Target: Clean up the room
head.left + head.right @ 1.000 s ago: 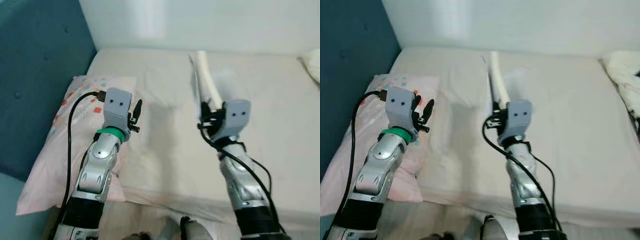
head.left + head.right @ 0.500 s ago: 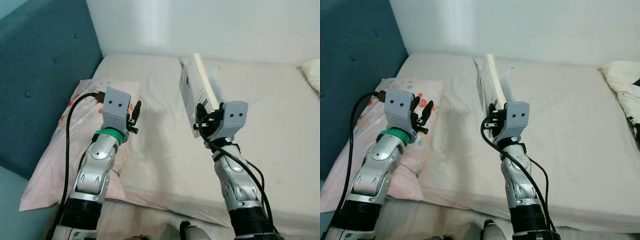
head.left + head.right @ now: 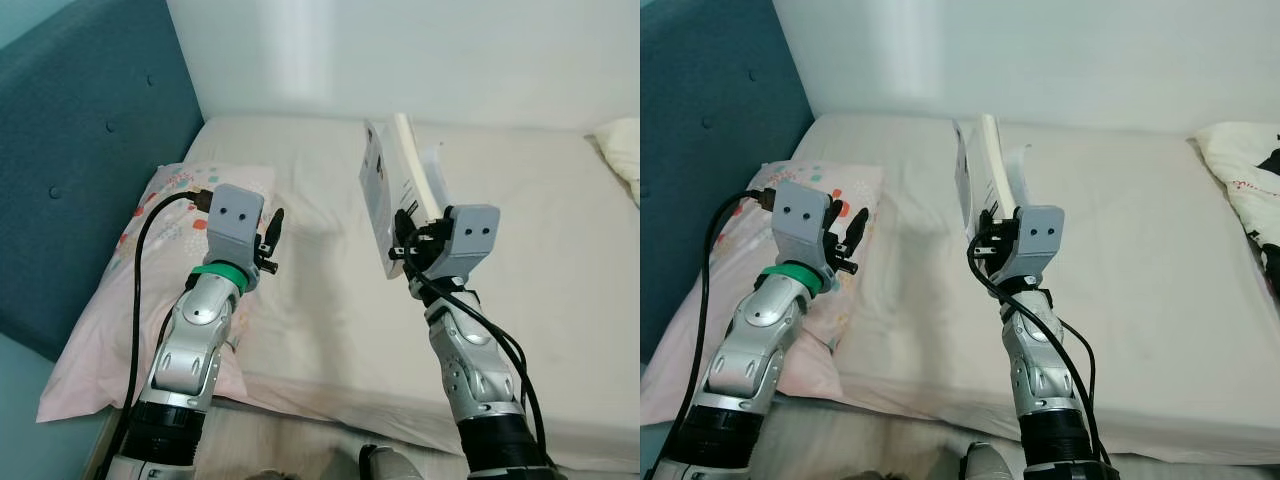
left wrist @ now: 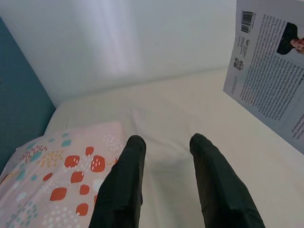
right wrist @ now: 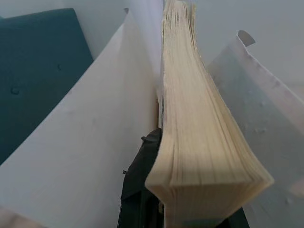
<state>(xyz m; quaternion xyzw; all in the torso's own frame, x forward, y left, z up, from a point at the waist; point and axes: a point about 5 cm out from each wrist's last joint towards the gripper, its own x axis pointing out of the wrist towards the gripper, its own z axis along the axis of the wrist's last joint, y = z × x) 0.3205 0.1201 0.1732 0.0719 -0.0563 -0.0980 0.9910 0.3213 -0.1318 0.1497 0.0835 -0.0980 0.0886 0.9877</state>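
I see the bed (image 3: 330, 330) spread across the scene, a bare cream mattress running back to the white wall (image 3: 400, 55), with the teal padded headboard (image 3: 80, 150) along my left side. On the left edge of the mattress lies a pink pillow (image 3: 130, 300) printed with red and teal dots; a second, paler pillow (image 3: 1250, 190) sits at the far right.

My two silver arms reach forward over the near edge of the bed. The right arm holds the book (image 3: 395, 195) up off the mattress, roughly above the middle of the bed. It is a paperback, standing nearly on end and tilted, with its cream page block (image 5: 199, 123) facing my wrist camera and its covers flaring out to either side. The back cover (image 4: 273, 76) shows a barcode, printed text and a small portrait photo.

The right gripper (image 3: 408, 247) pinches the lower end of the book; in the right wrist view I see one black finger (image 5: 142, 166) pressed against the page block.

The left gripper (image 3: 271, 232) hovers over the inner edge of the pink pillow, holding nothing, its two black fingers (image 4: 121, 185) spread apart with bare sheet between them. It is well apart from the book.
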